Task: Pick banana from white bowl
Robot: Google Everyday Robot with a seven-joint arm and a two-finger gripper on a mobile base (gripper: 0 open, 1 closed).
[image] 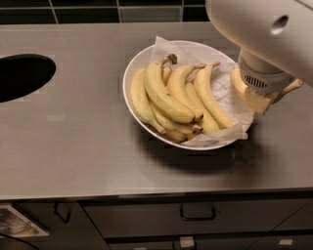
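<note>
The white bowl (128, 73), lined with crinkled white paper (226, 93), stands on the steel counter and holds several bananas in bunches (171, 97). My gripper (258, 100) hangs under the white arm at the bowl's right rim. It is shut on the loose yellow banana (238, 80), which lies crosswise in it. The banana's thick end shows to the left of the wrist and its thin brownish stem (294, 85) sticks out to the right. The middle of the banana is hidden by the wrist. The banana is held just above the bowl's right edge.
A round dark opening (22, 75) is cut into the counter at the left. Dark tiles (98, 12) run along the back. Drawers with handles (196, 213) sit below the counter's front edge. The arm's white body (264, 24) fills the upper right.
</note>
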